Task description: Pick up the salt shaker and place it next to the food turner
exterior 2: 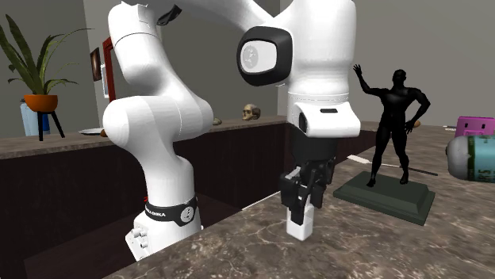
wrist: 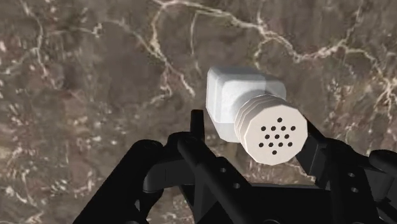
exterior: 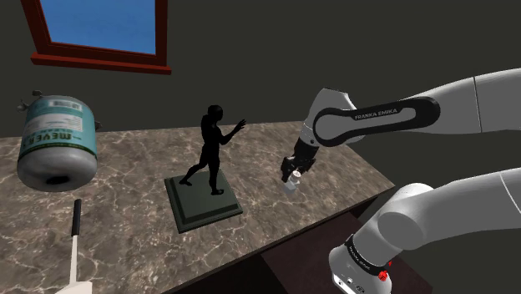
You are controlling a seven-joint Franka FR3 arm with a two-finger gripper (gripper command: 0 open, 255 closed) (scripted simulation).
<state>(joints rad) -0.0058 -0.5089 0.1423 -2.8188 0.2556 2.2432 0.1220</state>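
Observation:
The salt shaker (exterior: 291, 182) (exterior 2: 301, 224) (wrist: 254, 111) is a white block with a ribbed, holed cap, and it stands on the marble counter (exterior: 134, 167) near its front right corner in the shoulder view. My gripper (exterior: 294, 171) (exterior 2: 304, 198) (wrist: 254, 130) comes down over it, one black finger against each side of the shaker. The shaker's base rests on the counter. The food turner (exterior: 75, 242), white with a black handle, lies far off at the shoulder view's lower left.
A black figure statue on a dark square base (exterior: 209, 159) (exterior 2: 397, 127) stands between shaker and turner. A grey-green canister (exterior: 57, 142) (exterior 2: 473, 156) lies beyond the turner. The counter's edge (exterior: 334, 215) runs just below the shaker.

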